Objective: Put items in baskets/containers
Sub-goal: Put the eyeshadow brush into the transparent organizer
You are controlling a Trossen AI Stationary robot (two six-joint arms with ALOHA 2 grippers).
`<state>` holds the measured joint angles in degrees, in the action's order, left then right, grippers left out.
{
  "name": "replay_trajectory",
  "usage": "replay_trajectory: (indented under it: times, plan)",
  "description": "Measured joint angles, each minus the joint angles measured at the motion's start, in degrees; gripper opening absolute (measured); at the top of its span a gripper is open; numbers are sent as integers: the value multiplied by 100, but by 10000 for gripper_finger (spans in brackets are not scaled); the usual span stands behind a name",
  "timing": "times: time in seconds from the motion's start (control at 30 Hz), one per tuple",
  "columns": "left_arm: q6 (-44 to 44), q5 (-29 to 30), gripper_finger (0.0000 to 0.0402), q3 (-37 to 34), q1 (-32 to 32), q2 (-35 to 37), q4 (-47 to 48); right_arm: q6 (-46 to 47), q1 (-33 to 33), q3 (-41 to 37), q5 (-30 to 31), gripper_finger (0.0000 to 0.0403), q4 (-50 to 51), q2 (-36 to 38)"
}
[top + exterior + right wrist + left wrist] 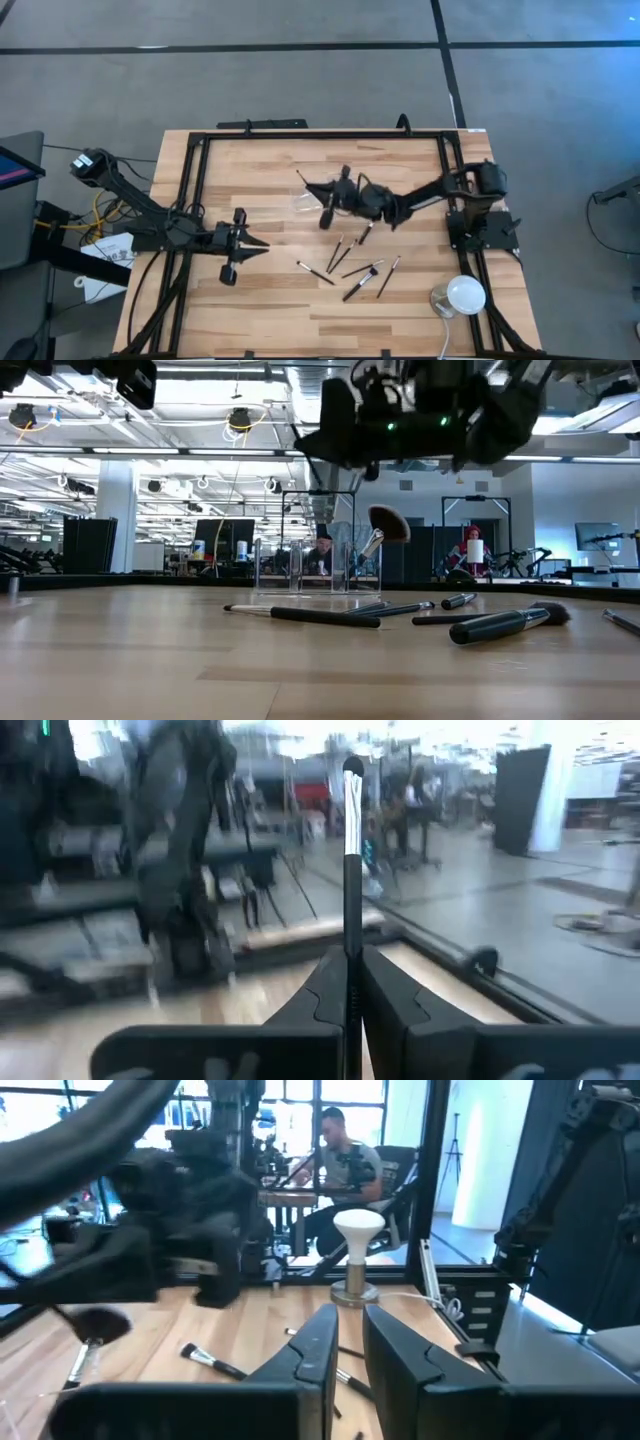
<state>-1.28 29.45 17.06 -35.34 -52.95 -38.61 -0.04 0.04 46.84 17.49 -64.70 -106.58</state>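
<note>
My right gripper [315, 187] reaches in level from the table's right. It is shut on a slim brush [351, 870] with a dark handle, just over the clear container [305, 203]. One brush with a broad brown head [386, 523] stands tilted in the container [318, 568]. Several more brushes [350, 268] lie flat on the wood nearer the front edge. My left gripper [262, 246] hovers level at the table's left, pointing right, its fingers [318, 1342] a narrow gap apart with nothing between them. My right gripper pinches the brush's dark handle [351, 942] between its two fingers. The rest of the brush sticks out beyond the fingertips, its silver ferrule and dark bristle tip [352, 766] at the free end. The brush is lifted clear of the table.
A white round dome [466, 294] stands at the front right corner, with a cable beside it. A black frame [320, 133] runs round the table's edges. Bare wood [250, 310] lies front left. A person sits beyond the table [345, 1150].
</note>
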Motion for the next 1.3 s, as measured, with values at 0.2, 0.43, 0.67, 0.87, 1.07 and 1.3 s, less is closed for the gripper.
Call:
replay_trajectory:
  times: [0.2, 0.43, 0.67, 0.87, 1.07, 1.3]
  plan:
    - [2, -53, 48, 0, 0, 0, 1, 155, -201, 99, 474, 3, -492, -786]
    - [20, -94, 48, 0, -2, -2, 4, 71, -61, 211, 1315, 3, -525, -1103]
    - [20, -90, 48, 0, -2, -2, 4, -190, -52, 226, 2151, 8, -265, -1083]
    - [20, -87, 48, 0, -2, -2, 4, -299, -123, 226, 2143, 11, -59, -1085]
    - [20, -84, 48, 0, -2, -2, 4, -299, -182, 226, 2143, 35, 245, -1085]
    - [20, -83, 48, 0, -2, -2, 6, -300, -206, 226, 2136, 56, 255, -1085]
